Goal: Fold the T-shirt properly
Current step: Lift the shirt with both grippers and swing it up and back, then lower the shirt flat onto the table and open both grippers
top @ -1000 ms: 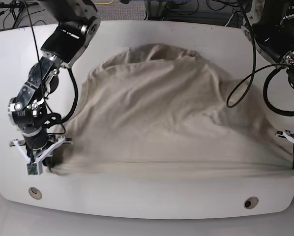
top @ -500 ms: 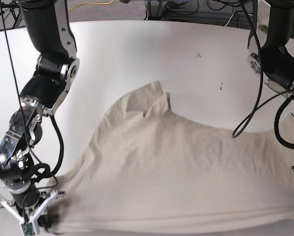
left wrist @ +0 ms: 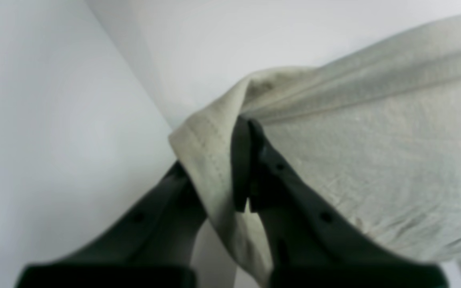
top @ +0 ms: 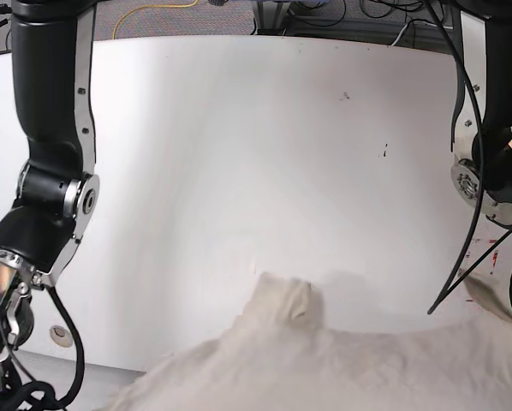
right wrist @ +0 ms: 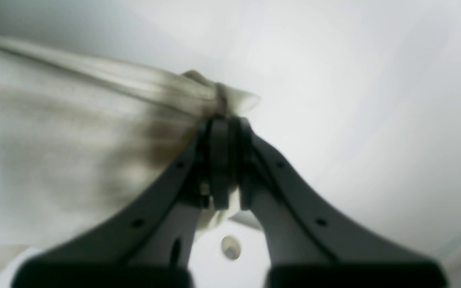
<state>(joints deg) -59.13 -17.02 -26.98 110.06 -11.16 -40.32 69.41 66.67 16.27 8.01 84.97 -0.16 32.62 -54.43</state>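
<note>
- Down at the near edge of the table (top: 239,171), the shirt (top: 342,372) hangs lifted, its bulk spilling out of the bottom of the base view, with one small bunched peak poking up near the middle.
- Both lower corners are pinched. The left gripper (left wrist: 241,168) is clamped on a stitched hem corner, cloth folded over one finger; the right gripper (right wrist: 224,160) is closed tight on a gathered knot of fabric.
- Between the two grips the hem edge looks stretched taut, running off toward the opposite side in each wrist view.
- I'd judge the cloth light, soft and floppy. It creases wherever it is gathered and will sag between holds, so it needs tension from both ends to lay flat.
- The hemmed corners seem the best places to hold: the doubled, stitched edge gives the fingers something firmer than the single layer.
- A risk I see: the right grip has the fabric bunched rather than flat, so that corner may come down twisted.
- Neither gripper shows in the base view; only the upper arm links do, the right arm (top: 50,171) at left, the left arm (top: 496,154) at right.
- Most of the white tabletop lies bare beyond the shirt.
</note>
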